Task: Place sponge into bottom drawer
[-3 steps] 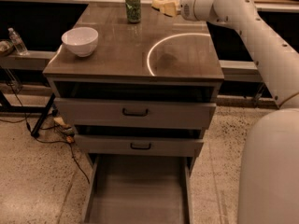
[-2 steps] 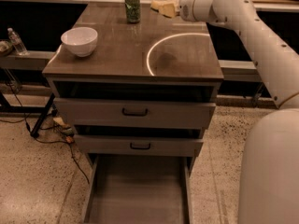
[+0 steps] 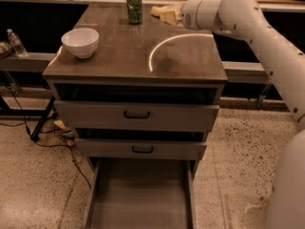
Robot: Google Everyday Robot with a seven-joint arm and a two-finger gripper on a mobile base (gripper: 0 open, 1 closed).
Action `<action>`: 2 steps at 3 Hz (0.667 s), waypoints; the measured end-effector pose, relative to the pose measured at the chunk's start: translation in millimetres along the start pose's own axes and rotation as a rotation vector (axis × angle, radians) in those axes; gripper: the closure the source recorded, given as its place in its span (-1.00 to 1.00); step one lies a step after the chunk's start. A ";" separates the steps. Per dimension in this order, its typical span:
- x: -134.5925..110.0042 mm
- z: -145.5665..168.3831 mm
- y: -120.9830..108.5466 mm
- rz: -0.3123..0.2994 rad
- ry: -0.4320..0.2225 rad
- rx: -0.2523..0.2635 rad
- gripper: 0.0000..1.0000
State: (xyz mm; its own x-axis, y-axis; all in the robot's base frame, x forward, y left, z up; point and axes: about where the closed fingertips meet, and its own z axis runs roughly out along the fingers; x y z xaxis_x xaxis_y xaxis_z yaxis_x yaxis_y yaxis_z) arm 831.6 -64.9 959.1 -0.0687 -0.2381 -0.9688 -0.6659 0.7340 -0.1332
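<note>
The pale-yellow sponge is at the tip of my gripper, over the far edge of the cabinet top, just right of the green can. My gripper is shut on the sponge, and my white arm reaches in from the right. The bottom drawer is pulled out at the foot of the cabinet, a wide grey tray with a bare floor, far below and nearer the camera than the gripper.
A white bowl stands on the left of the cabinet top and a green can at the back. The two upper drawers stand slightly out. Cables lie on the floor at left, and a water bottle stands on a ledge.
My gripper with the sponge has come slightly lower and nearer over the back of the cabinet top. Nothing else has moved.
</note>
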 end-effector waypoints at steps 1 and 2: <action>-6.2 -34.3 37.5 -0.029 -0.028 -0.021 1.00; -7.8 -88.9 65.9 -0.002 -0.054 0.016 1.00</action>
State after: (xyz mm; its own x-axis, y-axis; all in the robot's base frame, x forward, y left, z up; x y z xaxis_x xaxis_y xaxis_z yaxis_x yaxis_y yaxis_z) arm 722.2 -71.3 976.5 -0.0273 -0.2056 -0.9783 -0.6542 0.7436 -0.1380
